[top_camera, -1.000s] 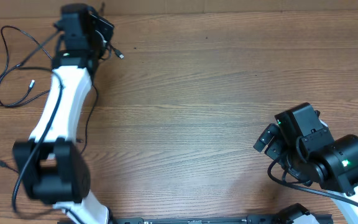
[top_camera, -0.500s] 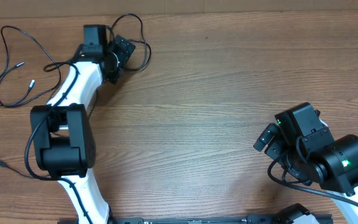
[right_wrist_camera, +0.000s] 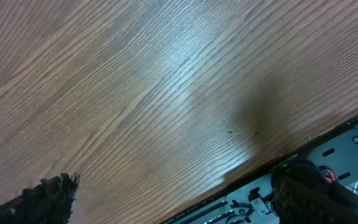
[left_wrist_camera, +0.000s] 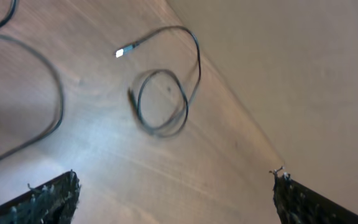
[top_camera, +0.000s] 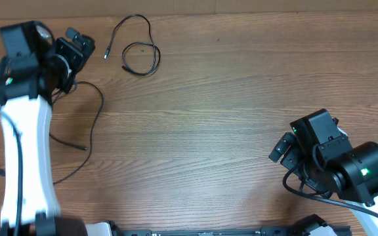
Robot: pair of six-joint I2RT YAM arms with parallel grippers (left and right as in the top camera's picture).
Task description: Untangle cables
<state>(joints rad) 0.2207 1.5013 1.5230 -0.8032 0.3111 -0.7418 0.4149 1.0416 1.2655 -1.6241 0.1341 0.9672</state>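
Left gripper: jaws wide, empty. One cable lies coiled apart; tangled cables near. Next, likely: grasp one strand, draw it clear.

Wood-grain table. On it: coiled cable w/ silver plug, near far edge; loose cable at L side, apart from coil.
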